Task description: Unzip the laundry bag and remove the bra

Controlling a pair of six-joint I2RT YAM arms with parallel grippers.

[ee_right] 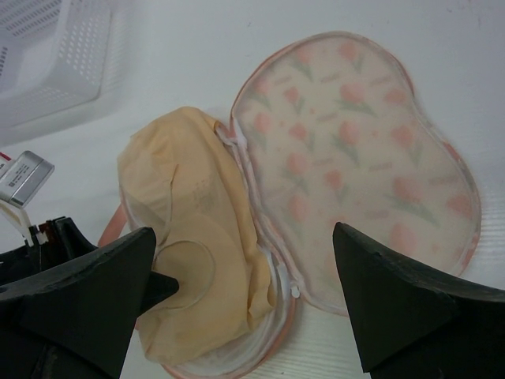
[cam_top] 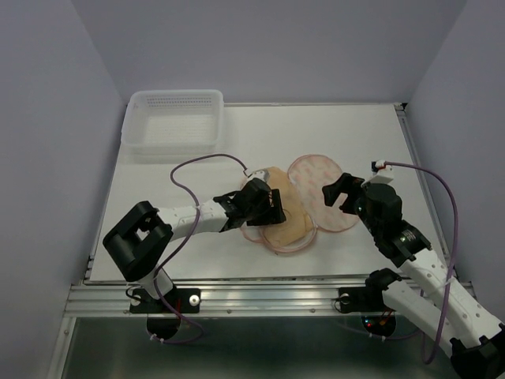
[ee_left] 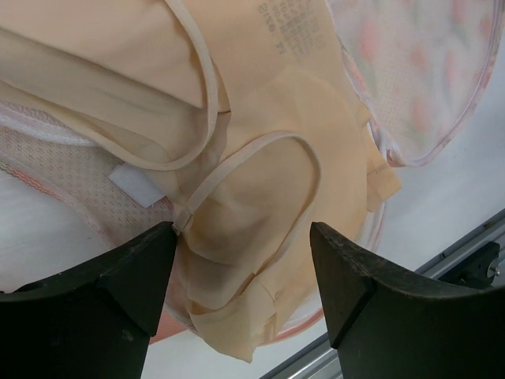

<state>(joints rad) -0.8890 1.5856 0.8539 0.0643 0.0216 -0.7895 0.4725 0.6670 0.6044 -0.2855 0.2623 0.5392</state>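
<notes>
From the top camera, the peach-pink, two-lobed printed fabric laundry bag [cam_top: 319,189] lies unzipped near the middle of the white table [cam_top: 371,134]. Its lid is folded out toward 2 o'clock and its base lies toward 8 o'clock. The plain beige soft-cupped bra [cam_top: 290,223] sits in that base. The left gripper [cam_top: 264,207] hangs over the bra's 9 o'clock side, and the right gripper [cam_top: 338,193] is above the lid's 3 o'clock edge. A white perforated plastic basket [cam_top: 173,122] stands in the table's 11 o'clock corner, well apart. The gap between either pair of fingers is hard to judge from this height.

The left wrist camera shows what the top view cannot. Its black fingers are spread wide and released, with nothing between them and the bra directly beneath. Thin beige straps [ee_left: 209,95] loop across the cups. A small white tag [ee_left: 134,183] sits on the bag's mesh lining at 9 o'clock. A metal rail [ee_left: 442,272] runs at 4 o'clock.

The right wrist camera shows its fingers wide apart as well, holding nothing. The lid's pink flower print fills 1 o'clock and the bra is heaped at 9 o'clock. The base's white zip edge curves around the bra at 6 o'clock.
</notes>
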